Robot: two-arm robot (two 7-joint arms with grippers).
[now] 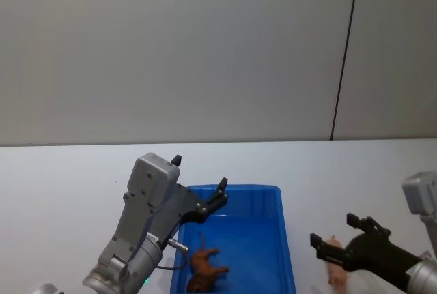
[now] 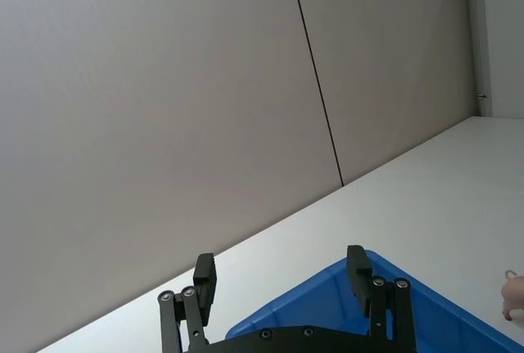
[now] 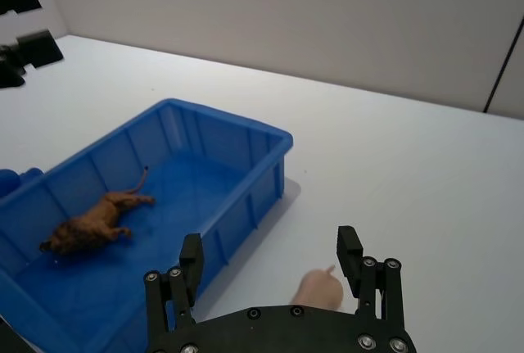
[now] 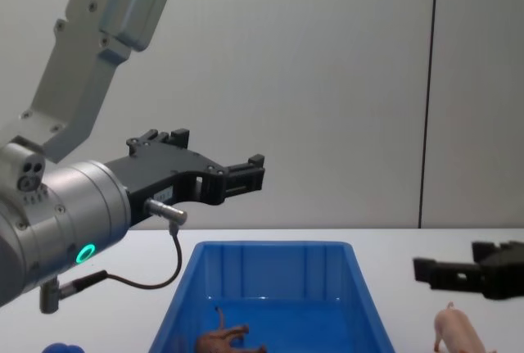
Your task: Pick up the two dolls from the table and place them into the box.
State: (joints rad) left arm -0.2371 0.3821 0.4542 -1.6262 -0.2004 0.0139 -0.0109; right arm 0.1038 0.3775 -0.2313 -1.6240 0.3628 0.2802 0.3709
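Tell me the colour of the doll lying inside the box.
The doll in the box is reddish-brown; the right wrist view shows it best.

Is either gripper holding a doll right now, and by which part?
Nothing is held. The left gripper is open above the box; the right gripper is open above the pink pig.

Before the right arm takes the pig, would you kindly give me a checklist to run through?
1. Right claw open: ok, spread wide.
2. Small pale pink toy pig standing free on the plain white tabletop, right of the large blue plastic box: ok.
3. Right claw down around the pig: not ok, it hangs just above it.
4. Reddish-brown toy animal already in the box: ok, lying on its side.
5. Left claw out of the way: ok, open and empty, raised above the box.
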